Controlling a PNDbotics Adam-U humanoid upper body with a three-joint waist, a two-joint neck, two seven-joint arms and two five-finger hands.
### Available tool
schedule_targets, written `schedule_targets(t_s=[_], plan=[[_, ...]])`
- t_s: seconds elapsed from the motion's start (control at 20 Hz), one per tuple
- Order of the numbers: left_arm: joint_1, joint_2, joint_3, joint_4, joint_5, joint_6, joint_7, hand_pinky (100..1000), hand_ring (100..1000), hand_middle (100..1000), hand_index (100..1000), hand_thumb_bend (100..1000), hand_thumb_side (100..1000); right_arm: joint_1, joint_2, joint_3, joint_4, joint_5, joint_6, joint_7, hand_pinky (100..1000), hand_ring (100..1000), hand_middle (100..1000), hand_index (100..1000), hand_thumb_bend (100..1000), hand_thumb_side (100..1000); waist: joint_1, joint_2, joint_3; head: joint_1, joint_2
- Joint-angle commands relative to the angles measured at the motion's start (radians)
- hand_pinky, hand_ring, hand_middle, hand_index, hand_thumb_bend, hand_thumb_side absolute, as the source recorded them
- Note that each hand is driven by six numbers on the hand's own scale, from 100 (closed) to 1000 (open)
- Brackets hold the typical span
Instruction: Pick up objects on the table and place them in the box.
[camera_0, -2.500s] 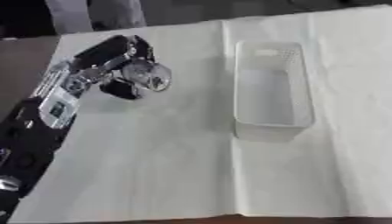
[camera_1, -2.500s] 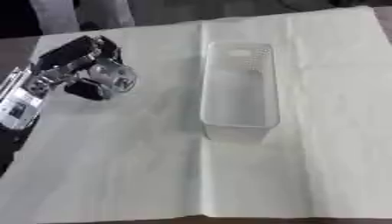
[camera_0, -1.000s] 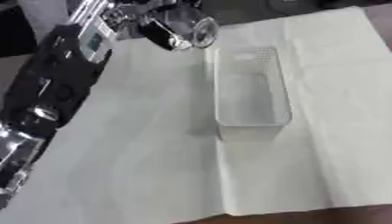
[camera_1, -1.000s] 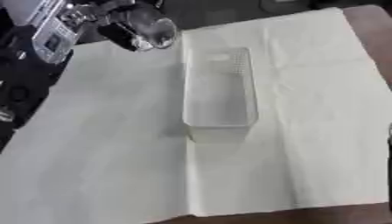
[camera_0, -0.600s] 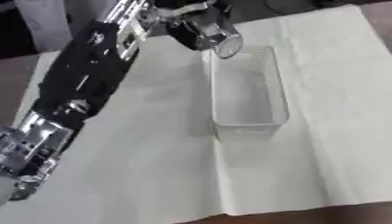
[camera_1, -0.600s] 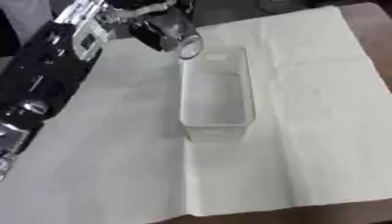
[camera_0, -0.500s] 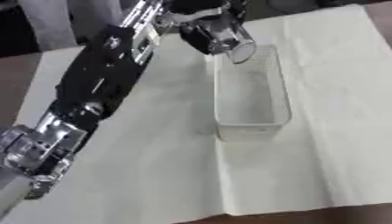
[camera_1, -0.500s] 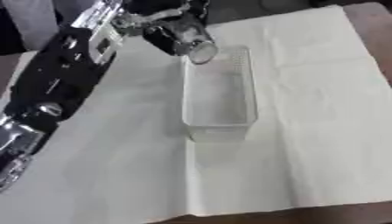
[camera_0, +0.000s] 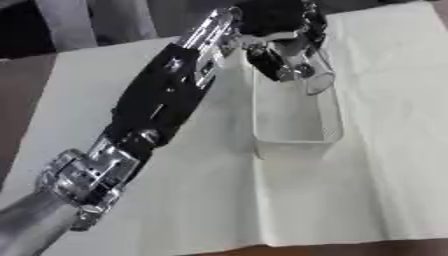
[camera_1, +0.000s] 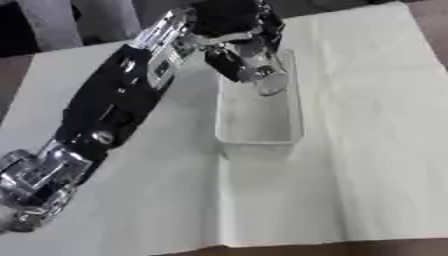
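- The left hand (camera_0: 278, 31), black with silver joints, has its fingers curled round a clear glass (camera_0: 308, 71), smooth and round, tilted with its mouth down toward the near right.
- The glass hangs over the far half of the box (camera_0: 294, 136), a long translucent white plastic tub with thin straight walls.
- The box's near half lies bare; cloth (camera_0: 394, 150) spreads wide to its right and front.
- The cloth is pale cream, lightly creased, covering a brown table (camera_0: 17, 100) that shows at the left edge.
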Motion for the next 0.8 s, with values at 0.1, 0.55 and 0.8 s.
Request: schedule_targets(t_s=[0.1, 0.55, 0.8], plan=[[-0.028, 0.024, -0.014, -0.023, -0.048, -0.024, 0.015, 100, 252, 357, 503, 361, 182, -0.015, -0.024, 0.002, -0.011, 0.003, -0.338, 0.340, 749, 828, 893, 899, 100, 864, -0.003, -0.014, 0.003, 0.005, 0.000], [-0.045, 0.044, -0.038, -0.029, -0.227, -0.104, -0.023, 561, 729, 819, 850, 648, 545, -0.014, -0.021, 0.002, -0.010, 0.005, -0.338, 0.340, 748, 827, 892, 899, 100, 863, -0.006, -0.017, 0.010, 0.003, 0.000], [-0.048, 0.043, -0.032, -0.011, -0.312, -0.117, -0.104, 734, 846, 906, 914, 667, 630, -0.015, -0.019, 0.001, -0.010, 0.002, -0.341, 0.340, 748, 826, 892, 900, 100, 863, -0.010, -0.017, 0.011, 0.004, 0.000]])
